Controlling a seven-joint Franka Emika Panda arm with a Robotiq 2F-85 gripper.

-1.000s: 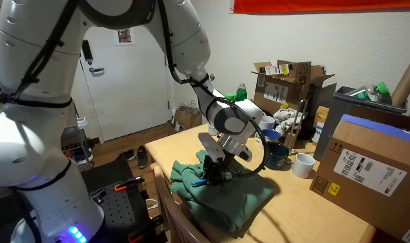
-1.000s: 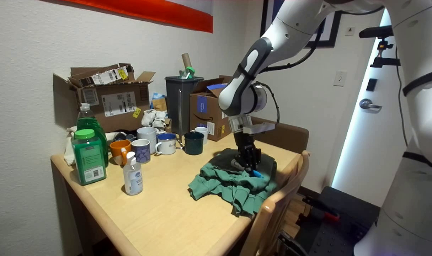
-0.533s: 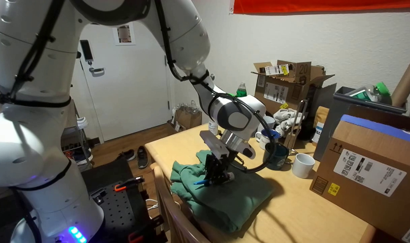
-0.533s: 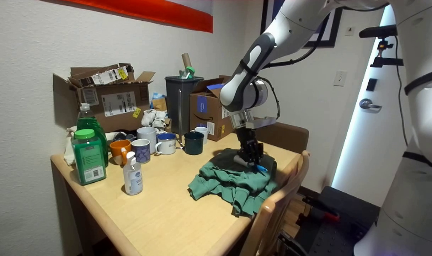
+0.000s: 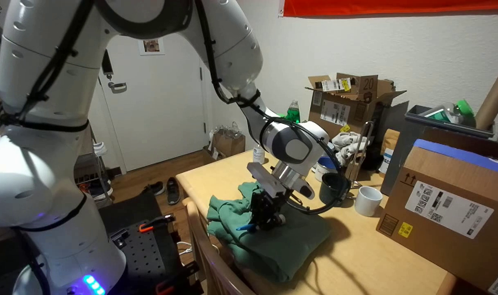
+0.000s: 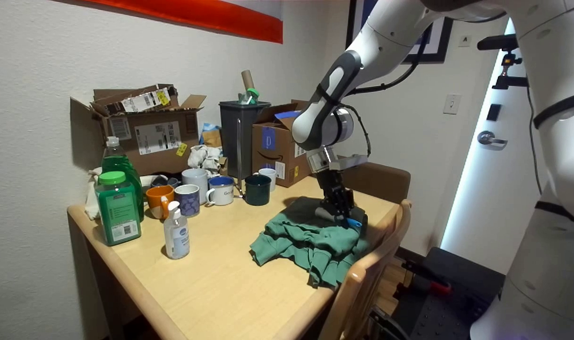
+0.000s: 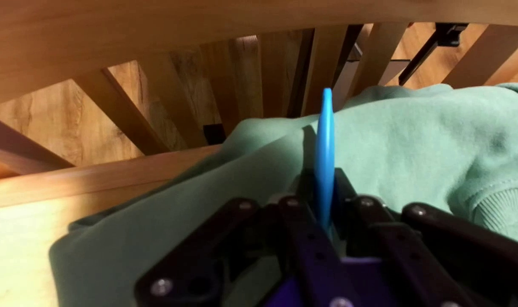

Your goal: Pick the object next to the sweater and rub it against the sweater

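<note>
Inside the bin (image 6: 230, 134) are a bottle (image 5: 451, 111) and a tube (image 5: 494, 100); the tool (image 7: 325, 189) pinches the roller (image 7: 325, 143), covering its middle.

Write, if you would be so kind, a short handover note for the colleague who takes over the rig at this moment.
Gripper: shut on the blue handle of the roller.
Where things are: the sweater lies folded and rumpled on the table, beside the wooden chair. The roller's pale end is low at the sweater's top; whether it touches is hard to tell.
Done: roller picked up and brought to the sweater.
Left: rub it against the cloth; how much is already rubbed, these views do not show.
</note>
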